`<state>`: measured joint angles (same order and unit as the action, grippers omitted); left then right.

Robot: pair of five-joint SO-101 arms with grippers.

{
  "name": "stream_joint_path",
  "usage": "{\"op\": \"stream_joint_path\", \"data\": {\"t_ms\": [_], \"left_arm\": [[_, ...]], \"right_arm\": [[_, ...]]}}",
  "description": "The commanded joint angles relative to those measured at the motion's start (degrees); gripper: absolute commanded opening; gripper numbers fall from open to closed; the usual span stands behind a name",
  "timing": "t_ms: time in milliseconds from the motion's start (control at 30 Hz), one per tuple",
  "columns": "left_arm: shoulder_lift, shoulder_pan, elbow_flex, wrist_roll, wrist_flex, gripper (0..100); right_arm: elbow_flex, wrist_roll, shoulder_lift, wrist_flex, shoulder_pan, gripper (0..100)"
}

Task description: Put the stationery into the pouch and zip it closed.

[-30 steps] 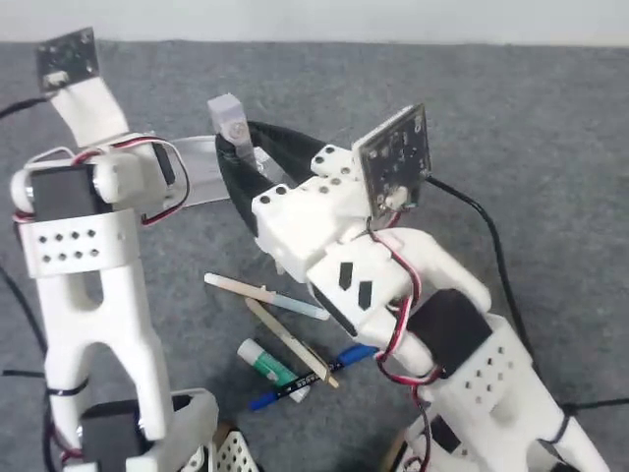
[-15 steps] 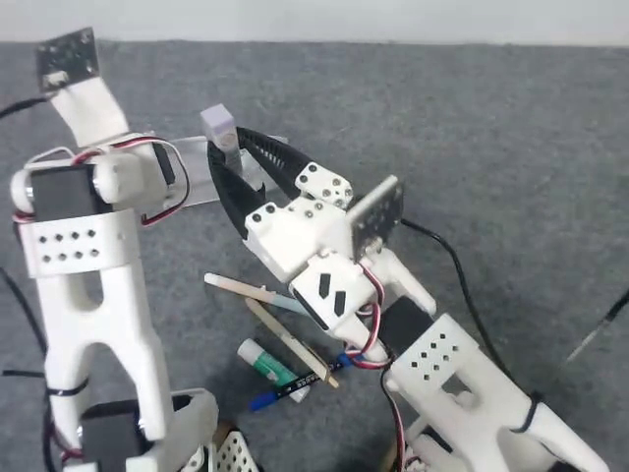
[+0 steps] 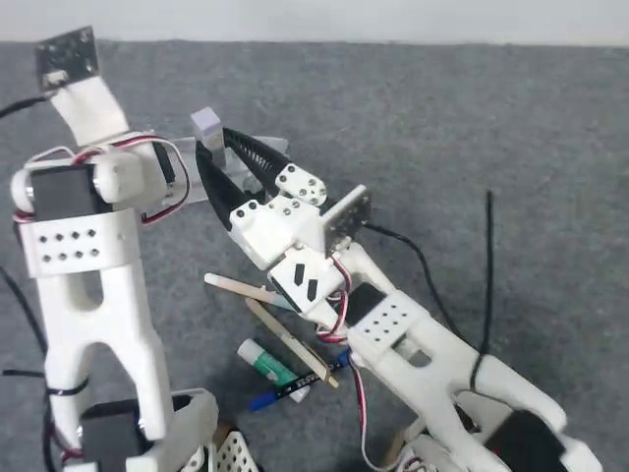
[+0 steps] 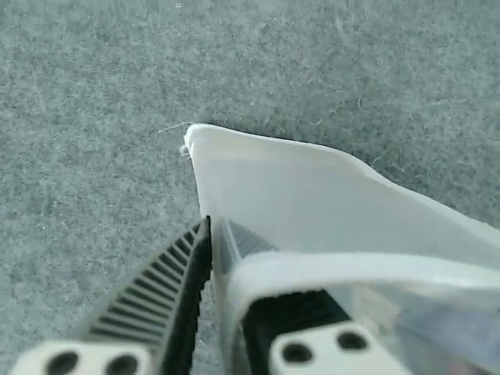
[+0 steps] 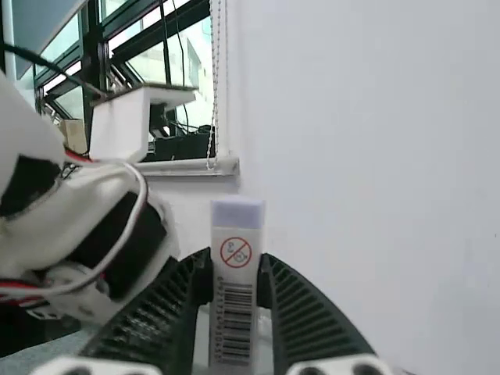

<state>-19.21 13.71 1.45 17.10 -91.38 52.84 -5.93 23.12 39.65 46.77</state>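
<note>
pouch (image 4: pixel 312 195): translucent; mouth may sag shut
left gripper (image 4: pixel 223 289): jaws pinched on the pouch's edge — a slip closes it
right gripper (image 3: pixel 214 147): over the pouch, jaws narrow, clamping its load
lavender-capped stick (image 5: pixel 237 289): upright over the pouch — could snag the rim, fall outside

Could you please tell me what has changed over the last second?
The right tool, still clamping the small white stick with a lavender cap, moved leftward in the high view, toward the translucent plastic pouch. The left tool stayed shut on the pouch; the loose stationery pile did not move.
</note>
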Motion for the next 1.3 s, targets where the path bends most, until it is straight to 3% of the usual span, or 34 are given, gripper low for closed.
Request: {"op": "stream_joint_path", "data": {"t_ms": [0,433,633,867,1267], "left_arm": [[-0.4,0.4,0.2,1.1,2.6,1],[-0.4,0.4,0.2,1.1,2.6,1],[-0.4,0.4,0.2,1.1,2.7,1],[-0.4,0.4,0.1,1.1,2.7,1],[-0.4,0.4,-2.2,2.0,6.8,1]], "right_arm": [[-0.9,1.5,-2.2,2.5,0.3,0.7],[-0.6,1.5,-6.3,2.1,-1.4,1.3],[3.1,6.8,-3.7,2.1,-1.2,18.0],[6.9,8.3,2.6,2.0,-1.2,12.0],[6.2,8.1,15.6,-21.5,-1.2,12.1]]}}
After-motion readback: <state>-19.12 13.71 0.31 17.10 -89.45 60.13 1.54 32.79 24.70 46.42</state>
